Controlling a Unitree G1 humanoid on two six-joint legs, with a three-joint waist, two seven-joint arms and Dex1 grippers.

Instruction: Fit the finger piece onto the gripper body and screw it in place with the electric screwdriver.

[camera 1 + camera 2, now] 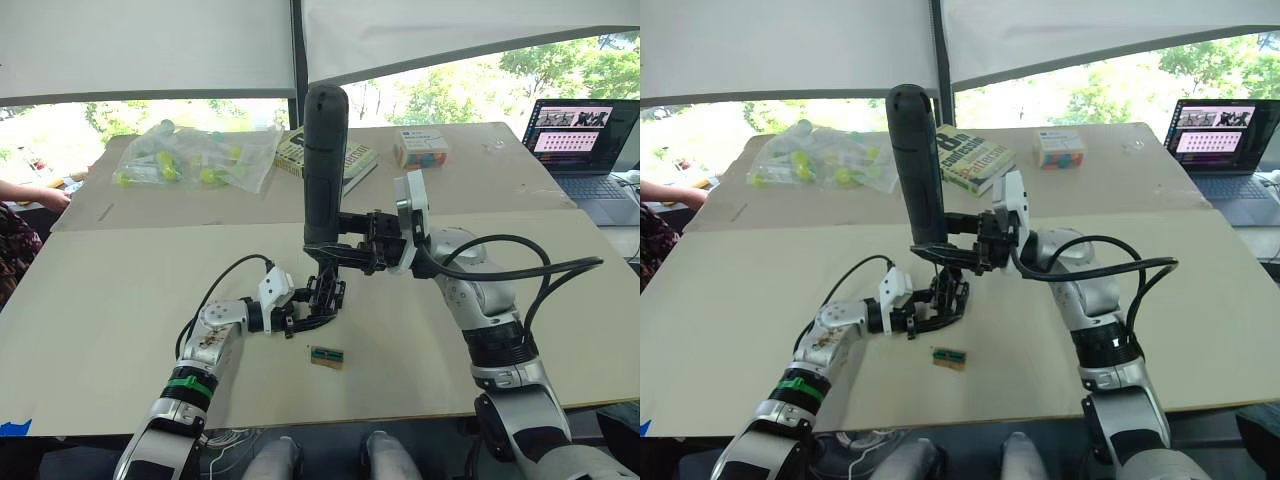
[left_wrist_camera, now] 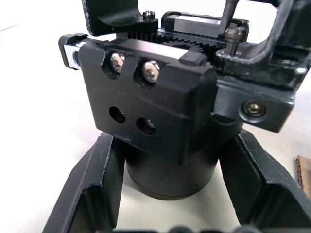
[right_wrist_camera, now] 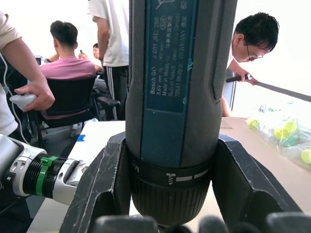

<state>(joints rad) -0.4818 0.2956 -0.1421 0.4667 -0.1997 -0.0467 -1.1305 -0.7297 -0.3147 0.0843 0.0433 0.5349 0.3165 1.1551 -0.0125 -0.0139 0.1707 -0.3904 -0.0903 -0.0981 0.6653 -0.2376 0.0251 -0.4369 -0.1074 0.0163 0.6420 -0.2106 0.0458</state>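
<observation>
Left tool [image 1: 318,305] clamping gripper body [image 2: 160,121]; right tool [image 1: 352,245] clasping upright electric screwdriver [image 1: 323,165].

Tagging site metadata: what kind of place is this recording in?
Likely a shared lab or office workspace, not a factory line. A cardboard-covered table holds a laptop, a book and a bag of yellow-green ball-like things; people sit and stand behind, beside big windows onto trees.

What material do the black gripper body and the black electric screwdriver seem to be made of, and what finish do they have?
The black gripper body looks like matte moulded plastic: dull, even faces with rounded edges. Its bright screws and toothed rack look like metal.

The long black electric screwdriver, held upright in the right hand, seems to have a matte plastic or rubbery shell, with printed text on a dark teal panel. Which of the two is unclear.
</observation>
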